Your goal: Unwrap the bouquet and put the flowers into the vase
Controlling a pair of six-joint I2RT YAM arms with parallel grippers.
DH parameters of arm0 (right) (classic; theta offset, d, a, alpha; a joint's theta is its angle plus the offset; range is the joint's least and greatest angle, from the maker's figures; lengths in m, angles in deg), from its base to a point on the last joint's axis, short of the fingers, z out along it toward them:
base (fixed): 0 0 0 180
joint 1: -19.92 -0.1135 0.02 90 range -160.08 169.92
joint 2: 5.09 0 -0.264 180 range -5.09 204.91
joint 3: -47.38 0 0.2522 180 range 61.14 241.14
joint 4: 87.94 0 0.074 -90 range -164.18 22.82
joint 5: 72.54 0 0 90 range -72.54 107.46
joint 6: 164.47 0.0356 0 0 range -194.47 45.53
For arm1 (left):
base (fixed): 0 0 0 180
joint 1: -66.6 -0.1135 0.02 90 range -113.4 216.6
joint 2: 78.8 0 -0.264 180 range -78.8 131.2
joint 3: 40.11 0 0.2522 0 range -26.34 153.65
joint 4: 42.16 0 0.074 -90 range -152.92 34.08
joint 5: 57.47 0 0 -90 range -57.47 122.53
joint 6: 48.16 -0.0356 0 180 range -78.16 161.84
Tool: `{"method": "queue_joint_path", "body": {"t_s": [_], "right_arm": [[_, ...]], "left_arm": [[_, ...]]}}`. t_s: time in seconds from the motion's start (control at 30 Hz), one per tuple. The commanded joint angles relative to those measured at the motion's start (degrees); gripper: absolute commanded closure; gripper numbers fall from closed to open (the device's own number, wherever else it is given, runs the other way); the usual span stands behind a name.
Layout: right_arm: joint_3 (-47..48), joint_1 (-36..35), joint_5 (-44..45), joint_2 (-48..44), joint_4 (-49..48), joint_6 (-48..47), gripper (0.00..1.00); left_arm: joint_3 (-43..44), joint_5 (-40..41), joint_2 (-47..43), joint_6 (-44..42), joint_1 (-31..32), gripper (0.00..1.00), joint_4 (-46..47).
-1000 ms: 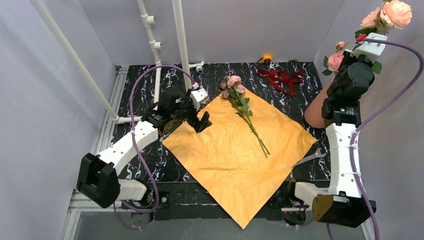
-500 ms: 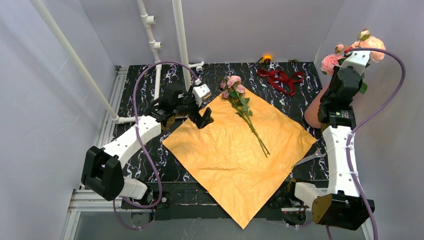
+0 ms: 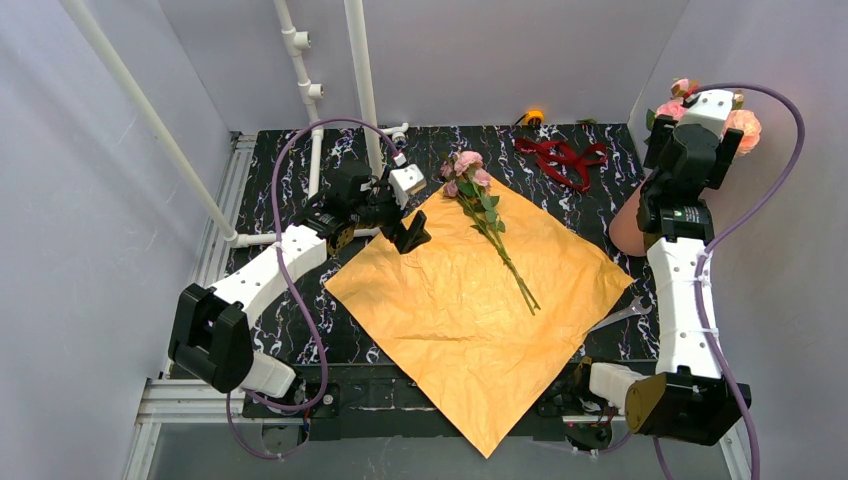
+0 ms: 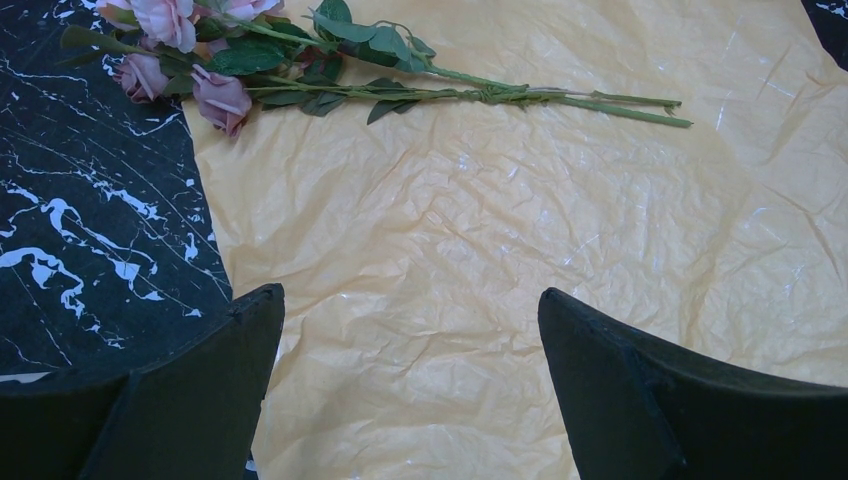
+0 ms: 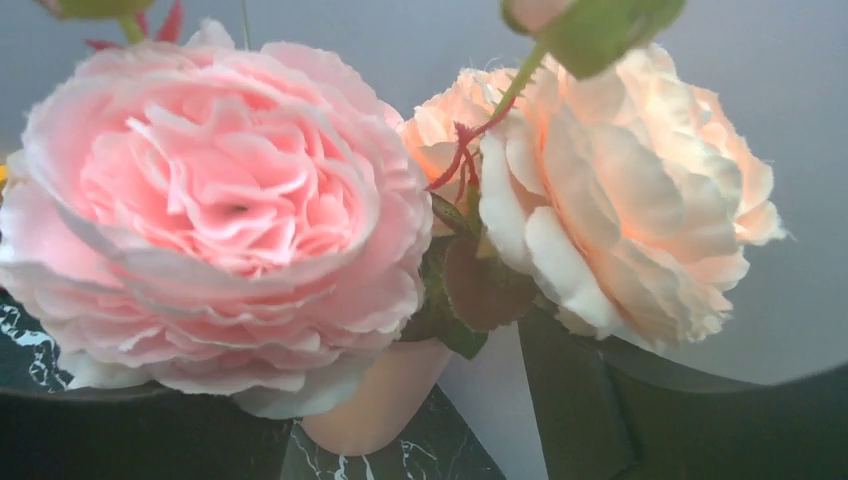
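Note:
The orange wrapping paper (image 3: 470,310) lies spread flat on the black marbled table. On it rest several pink flowers (image 3: 482,205) with long green stems (image 4: 520,95), heads toward the far side. My left gripper (image 3: 412,236) (image 4: 410,295) hovers open over the paper's upper-left edge, holding nothing. The salmon vase (image 3: 625,228) leans at the right, mostly hidden behind my right arm. Above it, a pink rose (image 5: 220,200) and a peach rose (image 5: 620,190) sit over the vase (image 5: 380,395) mouth. My right gripper (image 3: 712,108) (image 5: 420,400) stands open around them, jaws apart.
A dark red ribbon (image 3: 560,160) lies loose at the far right of the table. White pipes (image 3: 362,90) rise at the back left. A small orange object (image 3: 535,117) sits by the back wall. Grey walls close in on both sides.
My right arm has brought the roses down toward the vase and its jaws have opened. My left gripper has shifted slightly right, staying open.

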Motion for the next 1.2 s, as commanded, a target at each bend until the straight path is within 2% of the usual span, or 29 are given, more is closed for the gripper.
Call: {"method": "queue_joint_path", "body": {"t_s": [0.0,0.37,0.53,0.7,0.8,0.9,1.0,1.17], "right_arm": [[2.91,0.15,-3.29,-2.47,3.0,0.55,0.17],[2.76,0.15,-14.14,-8.12,15.74,-2.0,0.02],[3.71,0.15,-22.51,-9.89,23.49,-4.65,0.02],[5.71,0.15,-40.79,-10.29,35.8,-12.87,0.02],[6.29,0.15,-46.49,-7.88,42.96,-17.02,0.02],[9.23,-0.31,-52.28,-2.75,50.03,-19.21,0.08],[11.85,-4.96,-51.48,1.88,52.34,-18.79,0.12],[11.64,-19.94,-42.06,6.74,46.85,-15.43,0.14]], "left_arm": [[2.1,-1.18,-0.77,0.01,-0.43,0.02,-0.88],[2.73,-2.58,-0.14,-0.32,-0.38,0.02,-1.48],[3.21,-3.05,0.14,-0.66,-0.43,0.02,-2.02],[3.06,-3.58,0.38,-0.44,-0.43,0.02,-2.18],[3.05,-3.83,0.41,0.3,-0.43,0.02,-2.37],[2.92,-3.3,0.5,1.54,-0.42,0.02,-2.85],[2.13,-2.57,0.1,2.55,-0.43,0.02,-2.8],[-0.19,-0.98,-1.49,3.48,-0.42,0.02,-2.14]]}}
